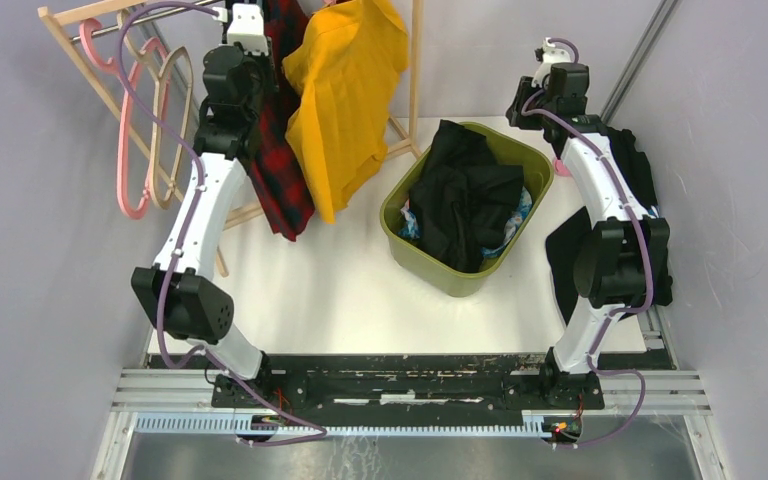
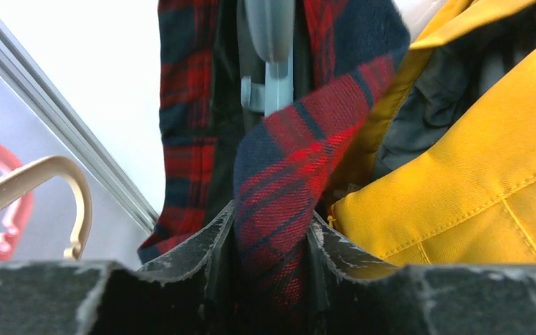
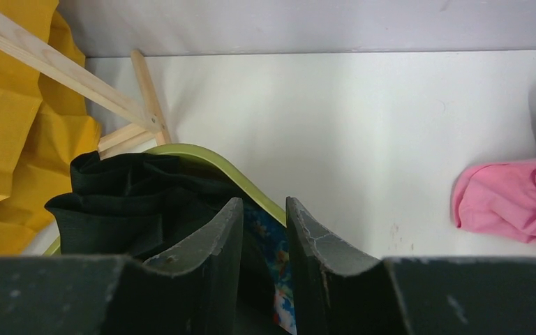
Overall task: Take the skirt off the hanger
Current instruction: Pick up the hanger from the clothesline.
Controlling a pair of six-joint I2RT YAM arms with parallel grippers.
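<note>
The skirt [image 1: 280, 170] is red-and-navy plaid and hangs from the rack at the back left. In the left wrist view it drapes from a grey hanger [image 2: 271, 42]. My left gripper [image 2: 273, 213] is raised to it and shut on a fold of the skirt [image 2: 300, 160], with plaid cloth filling the gap between both fingers. My right gripper [image 3: 264, 202] hovers above the far right side of the green bin. Its jaws stand a little apart with nothing between them.
A yellow garment [image 1: 345, 100] hangs right beside the skirt. Empty pink and beige hangers [image 1: 135, 130] hang on the wooden rack [image 1: 70, 50]. The green bin [image 1: 515, 155] holds black clothes [image 1: 465, 195]. A pink cloth [image 3: 509, 199] and a black cloth [image 1: 565, 250] lie at the right.
</note>
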